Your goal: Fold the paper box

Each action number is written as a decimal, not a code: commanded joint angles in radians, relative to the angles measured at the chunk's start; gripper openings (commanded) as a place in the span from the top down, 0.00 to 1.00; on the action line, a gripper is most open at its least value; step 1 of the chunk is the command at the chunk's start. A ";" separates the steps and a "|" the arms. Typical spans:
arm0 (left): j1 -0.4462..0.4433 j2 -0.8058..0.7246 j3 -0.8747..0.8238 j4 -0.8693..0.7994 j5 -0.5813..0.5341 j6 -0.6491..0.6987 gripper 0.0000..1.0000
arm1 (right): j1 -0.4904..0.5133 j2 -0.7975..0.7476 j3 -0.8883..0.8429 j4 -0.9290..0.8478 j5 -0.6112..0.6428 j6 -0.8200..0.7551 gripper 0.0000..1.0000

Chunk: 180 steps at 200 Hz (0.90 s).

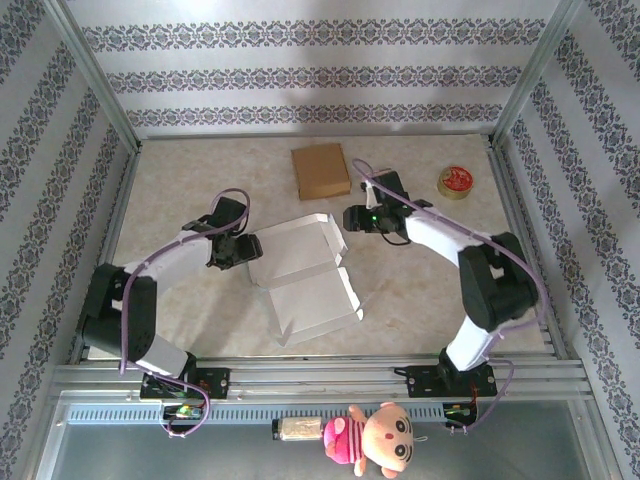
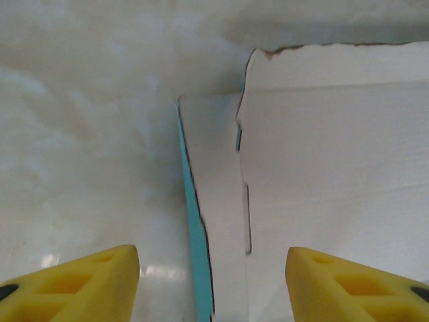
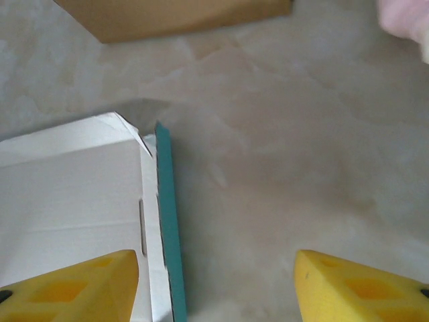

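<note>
Left hand [image 2: 212,263] straddles the box's [image 1: 300,282] left flap [image 2: 218,201], right hand [image 3: 216,265] is in the air just outside the right flap [image 3: 164,221]. Both are part-open and empty, seemingly ready to fold the flaps.

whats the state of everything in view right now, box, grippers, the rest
paper box: unfolded, lying open, side flaps partly raised
left gripper: open, straddling a raised flap edge
right gripper: open, in the air beside the opposite flap, holding nothing
brown box: lying flat, closed
red tin: lying flat, lid too small to tell

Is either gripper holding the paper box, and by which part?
Nothing held. Left gripper and right gripper are open, the left straddling a raised flap of the paper box, the right in the air beside the opposite flap.
</note>
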 commanded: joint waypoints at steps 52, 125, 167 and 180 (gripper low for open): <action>0.070 0.145 0.077 0.071 0.138 0.124 1.00 | 0.032 0.084 0.224 -0.144 -0.052 -0.094 0.32; 0.069 -0.028 0.048 0.368 0.296 0.453 1.00 | 0.032 -0.133 0.242 -0.187 -0.126 -0.420 0.15; 0.053 -0.182 -0.087 0.589 0.346 0.664 1.00 | 0.054 -0.280 0.103 -0.196 -0.342 -0.972 0.03; 0.047 -0.201 -0.109 0.617 0.364 0.702 1.00 | 0.056 -0.294 0.071 -0.192 -0.335 -1.068 0.02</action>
